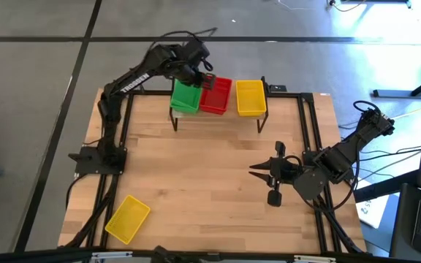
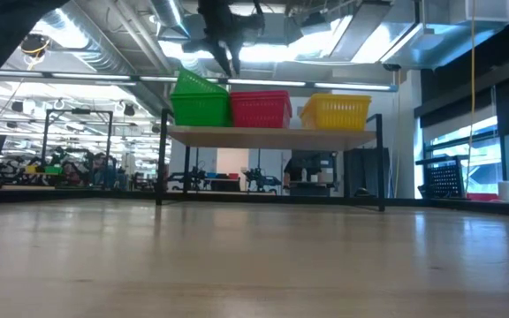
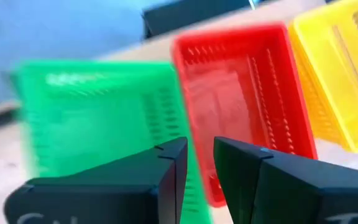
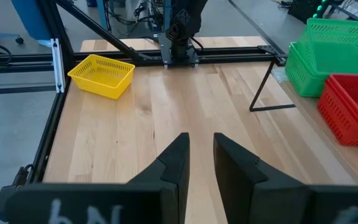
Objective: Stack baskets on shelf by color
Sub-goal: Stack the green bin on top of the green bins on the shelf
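Nearly done: green stack, red stack and yellow stack sit on the shelf at upper centre; one yellow basket waits lower left on the surface. The left gripper hovers over the stacks, jaws slightly parted and empty; the right gripper idles at right, jaws slightly parted, empty.

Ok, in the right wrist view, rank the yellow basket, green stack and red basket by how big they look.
1. green stack
2. red basket, cropped by the edge, so unsure against green
3. yellow basket, smallest, though it sits farther away

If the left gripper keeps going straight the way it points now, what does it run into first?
Probably the baskets on the shelf. The left gripper aims where the green basket and red basket meet, likely the red one's near wall, though depth is unclear.
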### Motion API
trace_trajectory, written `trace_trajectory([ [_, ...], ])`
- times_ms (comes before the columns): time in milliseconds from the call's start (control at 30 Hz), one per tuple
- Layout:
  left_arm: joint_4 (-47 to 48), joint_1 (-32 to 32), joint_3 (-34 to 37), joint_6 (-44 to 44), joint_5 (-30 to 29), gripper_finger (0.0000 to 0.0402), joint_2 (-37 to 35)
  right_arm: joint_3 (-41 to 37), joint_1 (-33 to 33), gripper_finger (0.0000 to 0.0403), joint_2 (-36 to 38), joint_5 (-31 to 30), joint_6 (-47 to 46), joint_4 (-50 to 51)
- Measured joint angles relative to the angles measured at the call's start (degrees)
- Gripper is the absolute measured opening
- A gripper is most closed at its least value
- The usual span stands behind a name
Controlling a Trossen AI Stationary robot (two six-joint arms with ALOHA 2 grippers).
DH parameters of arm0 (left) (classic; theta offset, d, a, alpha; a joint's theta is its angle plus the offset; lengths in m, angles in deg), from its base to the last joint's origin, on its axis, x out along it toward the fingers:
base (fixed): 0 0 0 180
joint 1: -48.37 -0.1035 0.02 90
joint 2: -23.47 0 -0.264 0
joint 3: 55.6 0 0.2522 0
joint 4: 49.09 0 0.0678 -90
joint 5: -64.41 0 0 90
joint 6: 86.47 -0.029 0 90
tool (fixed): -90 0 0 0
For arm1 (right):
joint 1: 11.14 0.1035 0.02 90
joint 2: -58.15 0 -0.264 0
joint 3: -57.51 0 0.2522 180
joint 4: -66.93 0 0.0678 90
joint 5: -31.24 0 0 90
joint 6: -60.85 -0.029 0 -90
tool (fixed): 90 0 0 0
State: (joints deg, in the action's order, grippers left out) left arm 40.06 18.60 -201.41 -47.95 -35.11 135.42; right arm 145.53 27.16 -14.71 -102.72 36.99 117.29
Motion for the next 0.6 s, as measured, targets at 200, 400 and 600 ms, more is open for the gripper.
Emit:
trace_trajectory([
  [200,2.65,-0.60,-0.09,-4.77,-7.65,0.0069,-4.11,-0.02,0.01,0.0069,-0.02,-0.02,-0.02,-0.02],
  [400,14.37,-2.71,-0.02,-4.39,-8.46,0.0069,-4.31,0.00,0.00,0.0069,-0.02,0.00,0.09,0.00],
  [600,14.22,-2.73,-0.02,-4.36,-8.38,0.0069,-4.31,-0.02,0.00,0.0069,-0.02,0.00,0.13,0.04],
])
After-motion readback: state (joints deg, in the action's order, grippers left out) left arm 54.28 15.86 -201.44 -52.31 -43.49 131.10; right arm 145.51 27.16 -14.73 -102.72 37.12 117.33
